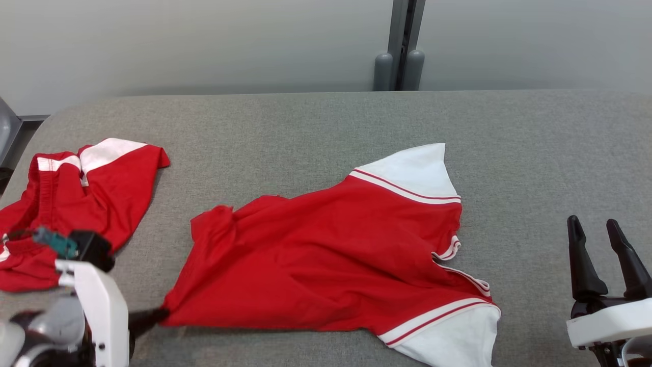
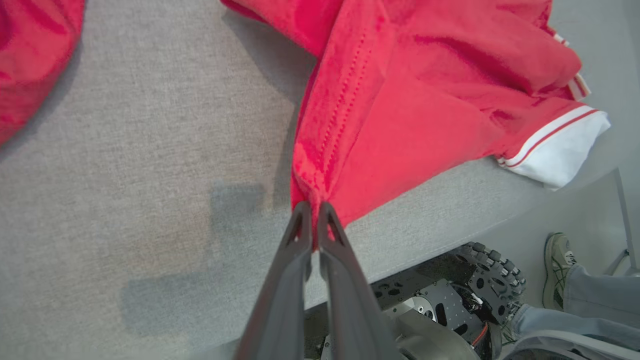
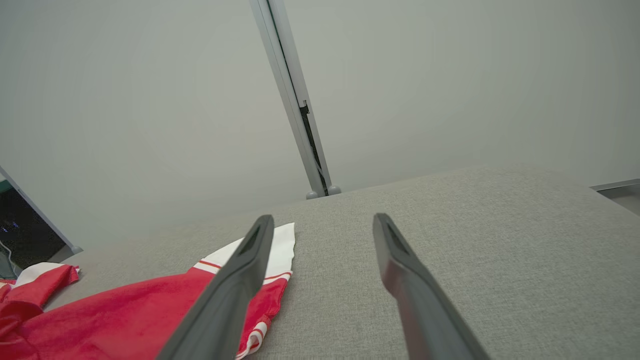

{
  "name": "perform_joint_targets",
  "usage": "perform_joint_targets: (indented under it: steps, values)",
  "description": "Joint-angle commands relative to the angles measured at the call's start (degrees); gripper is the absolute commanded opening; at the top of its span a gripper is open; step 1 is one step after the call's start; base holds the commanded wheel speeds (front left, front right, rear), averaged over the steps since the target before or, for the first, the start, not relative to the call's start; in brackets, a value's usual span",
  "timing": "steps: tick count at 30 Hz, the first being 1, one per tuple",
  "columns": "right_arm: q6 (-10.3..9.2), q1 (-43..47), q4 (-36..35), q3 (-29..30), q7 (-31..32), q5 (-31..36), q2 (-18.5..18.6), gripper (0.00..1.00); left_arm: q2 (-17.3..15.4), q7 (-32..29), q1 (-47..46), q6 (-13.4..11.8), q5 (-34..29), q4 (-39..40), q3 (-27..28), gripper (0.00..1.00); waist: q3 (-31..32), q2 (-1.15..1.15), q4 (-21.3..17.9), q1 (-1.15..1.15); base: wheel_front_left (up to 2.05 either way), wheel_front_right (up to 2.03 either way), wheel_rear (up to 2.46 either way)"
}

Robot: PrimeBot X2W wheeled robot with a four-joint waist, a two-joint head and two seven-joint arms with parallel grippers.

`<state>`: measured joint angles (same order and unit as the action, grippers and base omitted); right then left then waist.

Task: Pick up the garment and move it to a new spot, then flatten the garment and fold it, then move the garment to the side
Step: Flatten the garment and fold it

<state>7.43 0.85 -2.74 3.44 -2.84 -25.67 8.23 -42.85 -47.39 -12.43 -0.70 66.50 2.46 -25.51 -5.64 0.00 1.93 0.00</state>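
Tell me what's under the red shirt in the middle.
The red shirt lies on the grey table, which shows beside and beyond it. The left claw pinches its near corner. Anything beneath the cloth itself is covered and cannot be seen.

Red garment point(image 1: 326, 255), white sleeves trimmed in red-and-white stripes; second garment point(image 1: 91, 193) red and white; worktop point(image 1: 305, 127) grey weave; wall point(image 1: 204, 41) pale grey.
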Motion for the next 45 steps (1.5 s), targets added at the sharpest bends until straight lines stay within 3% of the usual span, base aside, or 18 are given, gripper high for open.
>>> perform_joint_targets:
  steps: [1, 10, 15, 16, 17, 18, 25, 32, 37, 42, 45]
  values:
    - [0.11, 0.81, -0.09, 0.39, 0.27, -0.04, 0.33, 1.0, -0.51, 1.1, 2.65, -0.82, -0.28, -0.3, 0.06, 0.0, 0.05, 0.0, -0.21, 0.0, 0.0, 0.0, 0.0]
    - [0.11, 1.65, -1.04, 1.45, 0.99, 0.36, 0.52, 1.0, -1.44, 5.49, 9.87, -3.92, -3.44, -3.85, -0.62, 0.0, -0.02, 0.0, -0.57, 0.0, 0.0, 0.0, 0.0]
    - [0.11, 1.79, -1.21, 2.04, 1.7, 0.66, 0.59, 1.0, 0.39, 8.05, 11.05, -4.49, -4.66, -6.53, -1.25, 0.0, 0.63, 0.0, -0.31, 0.0, 0.0, 0.0, 0.0]
    - [0.11, 1.8, -1.25, 2.04, 1.8, 0.79, 0.58, 1.0, 0.94, 8.47, 11.04, -4.28, -4.56, -6.86, -1.4, 0.2, 0.72, 0.0, -0.2, 0.0, 0.0, 0.0, 0.0]
    - [0.11, 1.87, -1.27, 1.96, 1.92, 0.87, 0.6, 1.0, 1.45, 9.01, 10.87, -4.03, -4.78, -7.21, -1.53, 0.76, 0.88, 0.0, -0.09, 0.0, 0.0, 0.0, 0.0]
    - [0.11, 1.97, -1.29, 1.93, 2.12, 0.92, 0.59, 1.0, 1.87, 9.64, 10.66, -4.05, -5.06, -7.58, -1.56, 0.99, 1.03, 0.0, -0.01, 0.0, 0.0, 0.0, 0.0]
    - [0.12, 2.29, -1.57, 1.92, 2.51, 1.05, 0.6, 1.0, 2.8, 17.18, 8.64, -4.66, -9.5, -6.68, -0.19, 1.0, 1.73, 0.0, 0.31, 0.0, 0.0, 0.0, 0.0]
    - [0.12, 3.01, -1.57, 1.37, 2.51, 0.78, 0.38, 1.0, 5.33, 30.03, 7.0, -9.03, -16.53, -2.34, 2.73, 1.0, 2.29, 0.0, 0.2, 0.0, 0.0, 0.0, 0.0]
    - [0.12, 2.99, -1.19, 0.52, 2.42, 0.39, 0.34, 1.0, 9.49, 40.17, 6.19, -12.31, -21.48, -0.65, 3.54, 1.0, 2.03, 0.0, 0.56, 0.0, 0.0, 0.0, 0.0]
    - [0.12, 1.56, -0.96, -0.55, 2.64, -0.14, 0.38, 1.0, 13.46, 50.56, 5.21, -13.3, -25.79, -1.98, 3.55, 1.0, 1.32, 0.0, 1.34, 0.0, 0.0, 0.0, 0.0]
    - [0.12, -0.03, 0.62, -1.58, 3.14, -1.78, -0.19, 1.0, 16.08, 55.5, 4.42, -12.59, -27.15, -2.67, 2.85, 1.0, 0.69, 0.0, 2.59, 0.0, 0.0, 0.0, 0.0]
